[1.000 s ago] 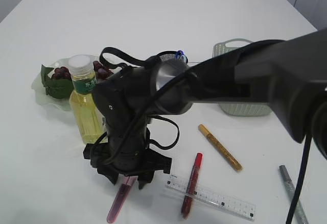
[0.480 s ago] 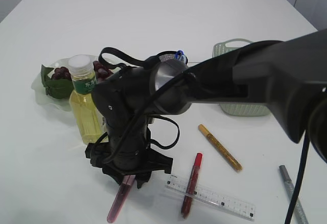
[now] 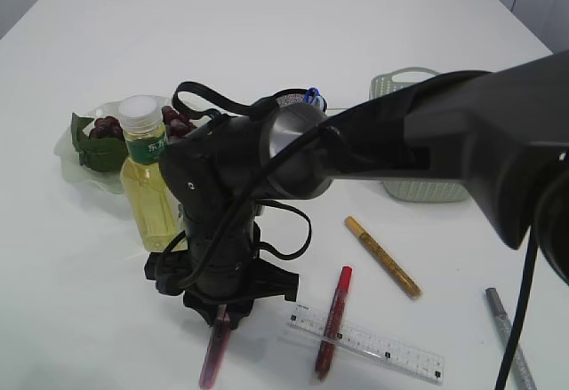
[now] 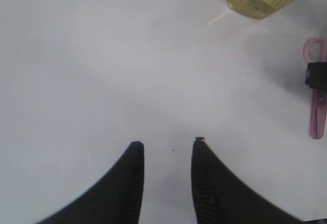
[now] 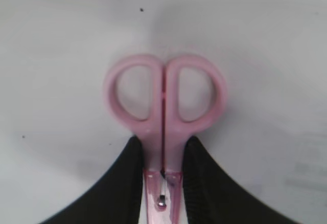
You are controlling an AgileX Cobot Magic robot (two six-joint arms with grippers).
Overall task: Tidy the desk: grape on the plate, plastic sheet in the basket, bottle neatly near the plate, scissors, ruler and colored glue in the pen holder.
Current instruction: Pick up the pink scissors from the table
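**Scissors caught at the pivot, most of the desk left to clear**

Since a second earlier the right gripper (image 3: 220, 312) had drawn its jaws in over the scissors, and the scissors had swung from a slant to nearly straight up-and-down in the lower left of the exterior view. In the right wrist view the two fingers (image 5: 125, 183) pressed on either side of the pink scissors (image 5: 163, 106) just below the handle loops — pinching them at the pivot. The blades were shut; their long axis ran toward the bottom edge of the exterior frame, with the loops hidden beneath the gripper. Whether they had left the table I cannot tell.

Just right of them lay the red glue pen (image 3: 333, 321) across the ruler (image 3: 364, 343), then the gold glue pen (image 3: 382, 257) and a silver one (image 3: 508, 328) at the lower right — all still to go. The pen holder (image 3: 302, 99) stood behind the arm. At the left, the bottle (image 3: 147, 177) stood upright touching the plate (image 3: 76, 163), which held the grape (image 3: 107, 127). The basket (image 3: 418, 132) sat at the right; its contents could not be made out.

The left gripper (image 4: 167, 147) hung half-spread over bare table, holding nothing.
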